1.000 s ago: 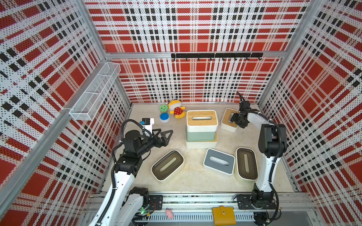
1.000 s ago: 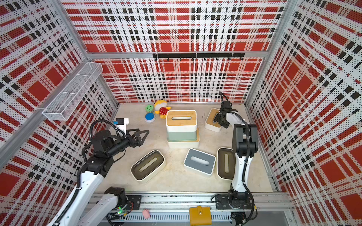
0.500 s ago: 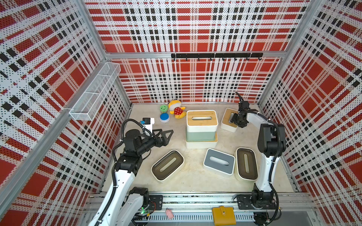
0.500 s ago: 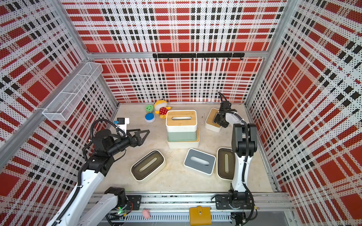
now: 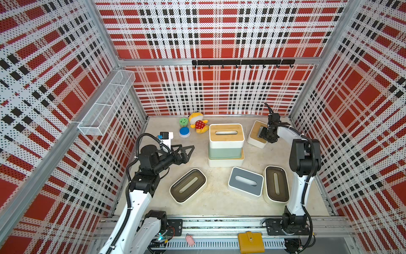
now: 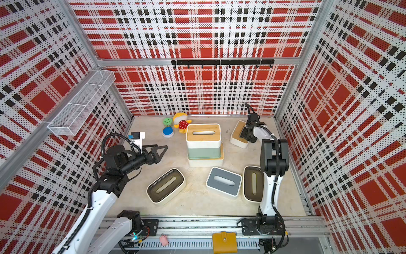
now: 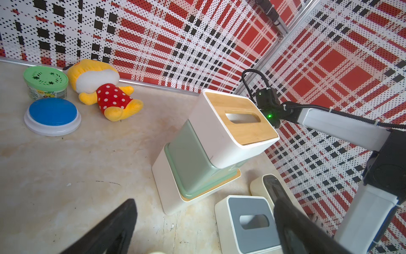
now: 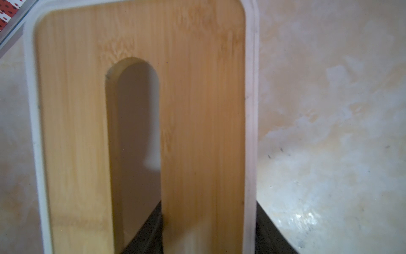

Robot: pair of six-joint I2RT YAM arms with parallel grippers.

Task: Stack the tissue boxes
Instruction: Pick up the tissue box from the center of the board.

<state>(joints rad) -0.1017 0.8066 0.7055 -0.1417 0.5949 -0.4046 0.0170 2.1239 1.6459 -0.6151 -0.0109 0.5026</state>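
Observation:
Three tissue boxes stand stacked mid-table: a white one with a bamboo lid (image 5: 226,134) on a pale-green one (image 5: 225,152) on a wide white one (image 5: 226,162). At the back right, my right gripper (image 5: 264,134) (image 8: 208,224) is shut on another bamboo-lidded tissue box (image 5: 254,134) (image 8: 197,110), one finger down in the slot and the other outside the long wall. Near the front lie a dark-lidded box (image 5: 187,185), a grey-lidded box (image 5: 245,181) and a second dark-lidded box (image 5: 275,183). My left gripper (image 5: 186,151) (image 7: 204,200) hangs open and empty, left of the stack.
A green disc (image 5: 183,121), a blue disc (image 5: 184,131) and a yellow plush toy (image 5: 198,123) lie at the back left. A wire basket (image 5: 107,103) hangs on the left wall. A yellow wallet (image 5: 251,242) sits on the front rail.
The right gripper's fingers have closed onto the wall of the back-right box. The left arm has not moved.

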